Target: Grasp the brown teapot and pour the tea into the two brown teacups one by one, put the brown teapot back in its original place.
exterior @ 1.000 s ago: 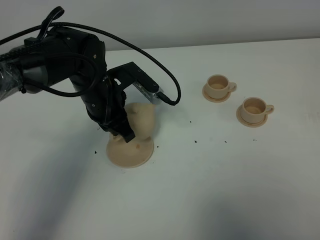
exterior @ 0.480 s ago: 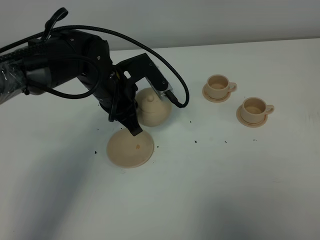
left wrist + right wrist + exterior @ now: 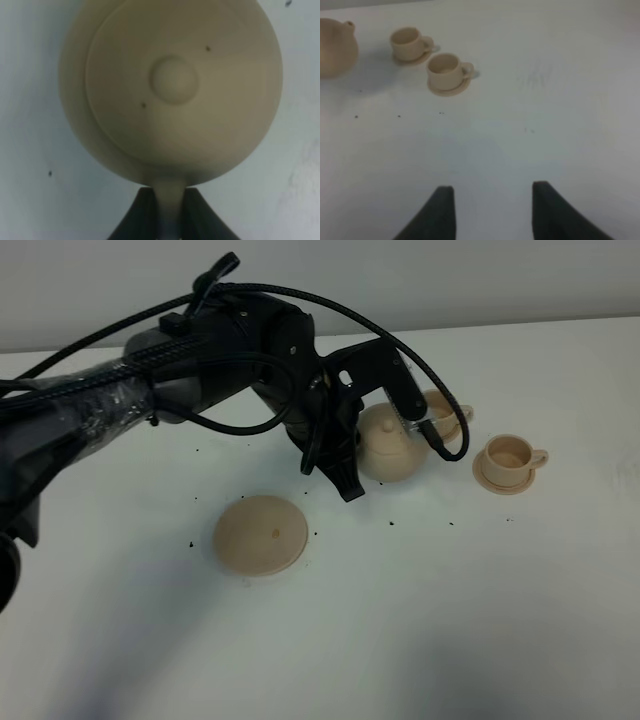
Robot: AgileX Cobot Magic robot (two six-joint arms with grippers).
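Note:
The brown teapot hangs upright above the table, just left of the two brown teacups. My left gripper is shut on its loop handle; the left wrist view looks down on the lid and knob, with the handle pinched between the dark fingers. The far teacup is partly hidden behind the teapot and a cable. On its small saucer, the near teacup stands in full view. The original place, a flat round saucer, lies bare. My right gripper is open over bare table.
Dark specks are scattered on the white table around the saucer and the cups. A black cable loops from the left arm past the teapot. The right wrist view shows the teapot and both cups.
The left arm has lifted the teapot off the flat saucer and carried it to the right, up to the cups. The saucer now lies bare.

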